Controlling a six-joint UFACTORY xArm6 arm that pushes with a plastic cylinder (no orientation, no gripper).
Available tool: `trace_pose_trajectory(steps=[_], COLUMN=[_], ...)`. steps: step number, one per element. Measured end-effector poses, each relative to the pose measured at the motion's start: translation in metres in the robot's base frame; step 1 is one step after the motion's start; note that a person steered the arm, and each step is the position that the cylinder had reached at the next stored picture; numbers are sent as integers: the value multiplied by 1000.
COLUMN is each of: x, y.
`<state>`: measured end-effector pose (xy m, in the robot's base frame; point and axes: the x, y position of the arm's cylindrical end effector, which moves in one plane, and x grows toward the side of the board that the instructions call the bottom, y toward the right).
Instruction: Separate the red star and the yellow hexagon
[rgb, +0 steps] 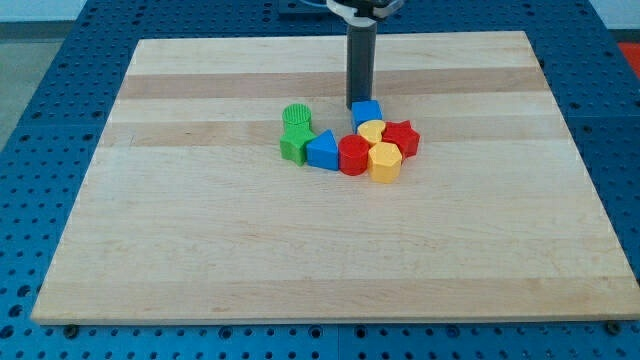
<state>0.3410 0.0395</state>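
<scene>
While the pale wood-grain board (200, 260) lies on a blue pegboard table (60, 60), the blocks cluster near its middle. Nearest: yellow hexagon (385, 162), touching a red cylinder (354, 156) on its left and the red star (402, 137) just behind-right. Blue triangle (323, 151), green block (294, 145), ribbed green cylinder (297, 116) sit leftward. Yellow block (371, 131), blue cube (367, 113) behind. My tip (358, 106), a plain rod with no claw, holds nothing, touching the cube's far side.
</scene>
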Motion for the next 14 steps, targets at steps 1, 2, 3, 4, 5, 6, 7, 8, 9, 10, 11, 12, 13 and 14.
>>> trace_pose_trajectory(steps=[1,2,3,4,5,6,7,8,9,10,11,12,13,14], x=[0,0,0,-2,-3,9,64,120,129,119,106,94,84,63], y=[13,26,37,45,81,118,123,106,57,34,39,54,68,70])
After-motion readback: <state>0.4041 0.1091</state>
